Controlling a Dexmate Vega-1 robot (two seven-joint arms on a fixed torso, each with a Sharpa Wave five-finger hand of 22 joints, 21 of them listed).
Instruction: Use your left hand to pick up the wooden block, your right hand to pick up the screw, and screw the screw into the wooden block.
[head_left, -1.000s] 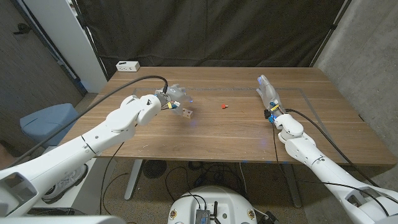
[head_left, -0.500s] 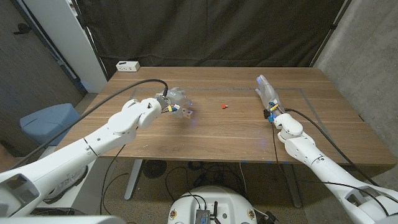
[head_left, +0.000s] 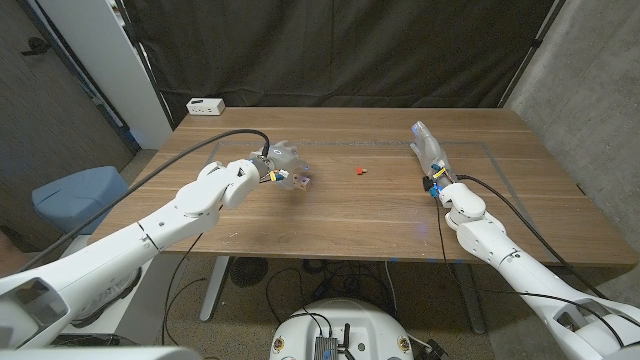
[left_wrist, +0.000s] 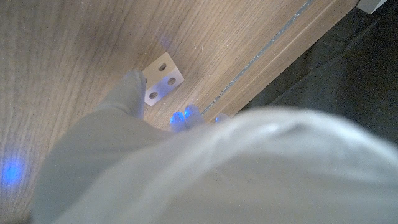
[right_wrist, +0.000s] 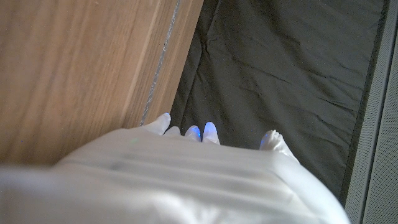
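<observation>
Over the table's left half, my left hand (head_left: 281, 160) has crept closer onto the wooden block (head_left: 299, 181), one finger touching it but its grip unclear, while my right hand (head_left: 428, 147) waits open, well apart from the red screw (head_left: 360, 171).

A wooden counter (head_left: 380, 215) stands before a black curtain (head_left: 340, 50), with a white power strip (head_left: 205, 106) at its far left corner and a blue chair (head_left: 75, 197) beside it.

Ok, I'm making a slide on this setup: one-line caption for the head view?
Left robot hand at the wooden block, red screw mid-table, right robot hand waiting apart.
</observation>
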